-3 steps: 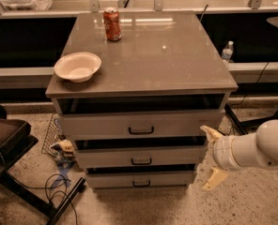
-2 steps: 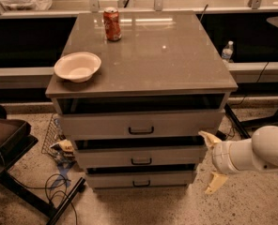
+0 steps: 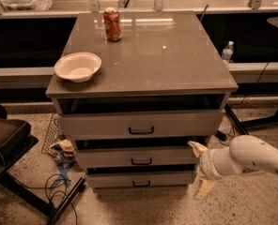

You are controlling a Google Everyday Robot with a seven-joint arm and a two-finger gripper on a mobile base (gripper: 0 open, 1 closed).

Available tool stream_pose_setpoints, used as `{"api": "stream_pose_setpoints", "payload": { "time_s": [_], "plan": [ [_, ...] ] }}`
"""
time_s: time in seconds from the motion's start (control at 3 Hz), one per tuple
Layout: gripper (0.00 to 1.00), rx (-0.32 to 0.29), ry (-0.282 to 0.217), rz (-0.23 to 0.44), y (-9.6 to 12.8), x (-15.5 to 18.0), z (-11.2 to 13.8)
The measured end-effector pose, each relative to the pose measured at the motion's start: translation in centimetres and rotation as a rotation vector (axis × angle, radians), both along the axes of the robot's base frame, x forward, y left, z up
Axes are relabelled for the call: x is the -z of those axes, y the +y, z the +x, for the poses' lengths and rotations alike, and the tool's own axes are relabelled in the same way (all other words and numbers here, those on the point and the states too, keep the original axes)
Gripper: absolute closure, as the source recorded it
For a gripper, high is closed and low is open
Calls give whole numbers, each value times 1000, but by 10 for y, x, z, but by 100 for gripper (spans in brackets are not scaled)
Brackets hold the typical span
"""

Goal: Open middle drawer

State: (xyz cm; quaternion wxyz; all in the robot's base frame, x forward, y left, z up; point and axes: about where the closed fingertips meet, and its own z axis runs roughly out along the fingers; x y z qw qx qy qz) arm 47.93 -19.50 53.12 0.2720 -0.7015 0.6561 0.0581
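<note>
The middle drawer (image 3: 129, 157) is a wide grey front with a small black handle (image 3: 141, 161), set between the top drawer (image 3: 139, 124) and the bottom drawer (image 3: 134, 179) of a grey cabinet. All three fronts look shut. My gripper (image 3: 200, 169) is open, its two pale fingers spread one above the other. It hangs at the right end of the middle drawer front, well right of the handle. The white arm (image 3: 251, 156) comes in from the right edge.
On the cabinet top (image 3: 148, 55) stand a white bowl (image 3: 78, 66) and a red soda can (image 3: 112, 24). A water bottle (image 3: 227, 51) sits on the ledge at right. A dark chair (image 3: 7, 139) and cables (image 3: 54, 186) lie at left on the floor.
My gripper and arm have moved a little to the left, closer to the right end of the drawer fronts. The drawers have not moved.
</note>
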Motion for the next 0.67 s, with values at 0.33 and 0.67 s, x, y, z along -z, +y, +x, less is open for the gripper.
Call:
{"api": "stream_pose_setpoints", "payload": {
  "time_s": [0.33, 0.67],
  "plan": [
    [0, 14, 30, 29, 14, 33, 10],
    [0, 19, 56, 73, 27, 72, 27]
  ]
}}
